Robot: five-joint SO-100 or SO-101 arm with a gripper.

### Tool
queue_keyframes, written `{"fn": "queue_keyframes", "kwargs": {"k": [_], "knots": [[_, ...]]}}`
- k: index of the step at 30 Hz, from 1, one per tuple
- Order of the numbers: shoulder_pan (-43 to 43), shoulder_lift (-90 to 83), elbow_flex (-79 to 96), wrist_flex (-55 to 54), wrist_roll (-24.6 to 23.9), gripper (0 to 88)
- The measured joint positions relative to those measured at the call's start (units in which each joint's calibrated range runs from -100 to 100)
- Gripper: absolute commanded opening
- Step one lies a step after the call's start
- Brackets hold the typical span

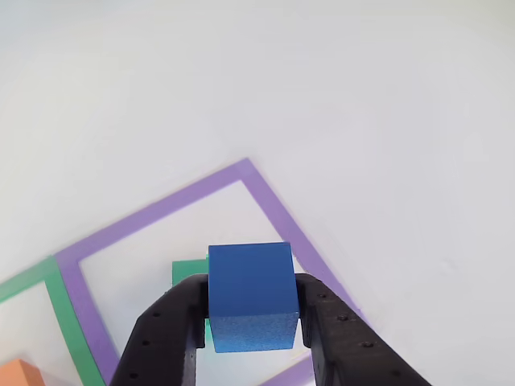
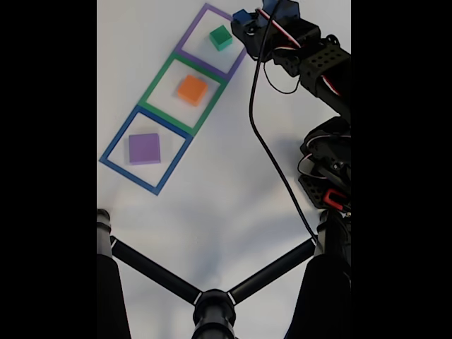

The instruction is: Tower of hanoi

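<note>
- Other view: the pincer pinches a blue cube between both fingers.
- Behind the pincer, a green cube sits inside the purple square.

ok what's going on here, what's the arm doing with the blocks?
The gripper is shut on a blue cube, held over the purple-outlined square at the end of a row of three squares. A green cube already sits in that square. In the fixed view, an orange block lies in the green-outlined square and a purple block in the blue-outlined square.
</note>
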Motion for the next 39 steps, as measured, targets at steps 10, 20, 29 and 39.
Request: {"fn": "queue_keyframes", "kwargs": {"k": [10,20,29,39], "knots": [[-0.8,13.6,0.6,-17.9,0.0,1.5],[-2.6,25.4,-0.2,-30.3,0.0,1.4],[-3.2,34.4,-2.4,-38.0,0.6,1.4],[-3.6,39.5,-3.7,-42.5,0.4,1.7]]}}
